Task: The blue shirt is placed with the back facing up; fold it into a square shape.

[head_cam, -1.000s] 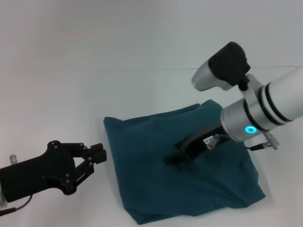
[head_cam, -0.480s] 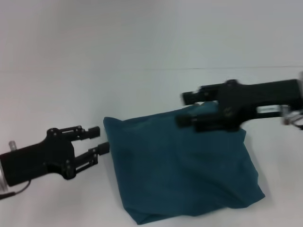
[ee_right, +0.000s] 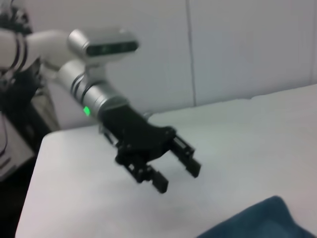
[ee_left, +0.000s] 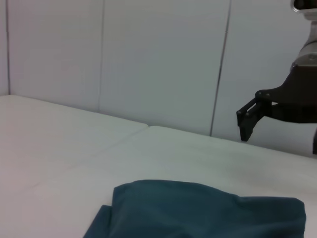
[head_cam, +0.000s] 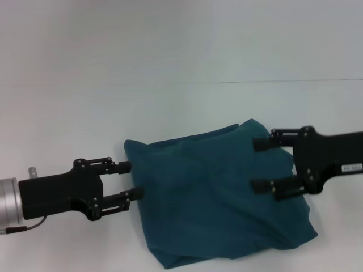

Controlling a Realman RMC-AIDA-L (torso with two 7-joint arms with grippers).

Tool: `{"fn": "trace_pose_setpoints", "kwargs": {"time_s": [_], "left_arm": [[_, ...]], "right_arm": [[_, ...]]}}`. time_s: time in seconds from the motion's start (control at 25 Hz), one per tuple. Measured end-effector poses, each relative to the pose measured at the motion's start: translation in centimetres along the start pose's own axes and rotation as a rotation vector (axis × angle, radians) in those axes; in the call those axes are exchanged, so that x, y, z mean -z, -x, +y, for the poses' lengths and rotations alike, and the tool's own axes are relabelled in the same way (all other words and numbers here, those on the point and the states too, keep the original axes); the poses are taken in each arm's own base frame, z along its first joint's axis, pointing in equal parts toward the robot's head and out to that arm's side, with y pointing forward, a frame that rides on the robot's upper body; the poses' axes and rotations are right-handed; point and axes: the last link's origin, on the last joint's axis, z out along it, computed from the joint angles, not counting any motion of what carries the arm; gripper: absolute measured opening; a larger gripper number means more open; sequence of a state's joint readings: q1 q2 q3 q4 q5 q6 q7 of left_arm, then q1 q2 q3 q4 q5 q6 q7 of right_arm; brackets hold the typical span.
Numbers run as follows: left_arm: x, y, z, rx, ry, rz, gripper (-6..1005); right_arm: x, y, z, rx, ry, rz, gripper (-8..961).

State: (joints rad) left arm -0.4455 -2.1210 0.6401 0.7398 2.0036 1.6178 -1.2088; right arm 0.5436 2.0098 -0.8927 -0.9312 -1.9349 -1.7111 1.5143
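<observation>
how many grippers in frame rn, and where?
2. The left gripper is at the blue shirt's left edge, jaws open. The right gripper is above the shirt's right side, jaws open. Neither holds fabric.

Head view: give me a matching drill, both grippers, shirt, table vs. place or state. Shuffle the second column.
1. left gripper
2. right gripper
3. blue shirt
4. table

A. white, bearing the cloth
B. open, over the cloth's right part
C. lying in a rumpled, roughly square bundle
D. open, at the cloth's left edge

Pairs: 1-D, 2-B, 3-C, 4-A
</observation>
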Motion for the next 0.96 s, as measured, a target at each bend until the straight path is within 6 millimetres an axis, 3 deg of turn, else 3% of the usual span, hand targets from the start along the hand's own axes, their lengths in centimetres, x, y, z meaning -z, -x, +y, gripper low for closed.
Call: {"fn": "trace_pose_setpoints", "kwargs": {"time_s": [0.08, 0.44, 0.96], "left_arm": [[-0.1, 0.0, 0.1, -0.014, 0.004, -0.001, 614], [-0.4, -0.3, -0.5, -0.126, -0.031, 0.017, 615], [-0.1, 0.2, -0.4, -0.14, -0.067, 0.041, 615]], "right_arm": [[-0.2, -0.6, 0.3, 0.027, 0.01, 0.02, 923], [-1.1, -3.4, 1.2, 0.13, 0.029, 0.014, 931], [0.6, -5.6, 1.6, 0.13, -0.067, -0.066, 931]]}}
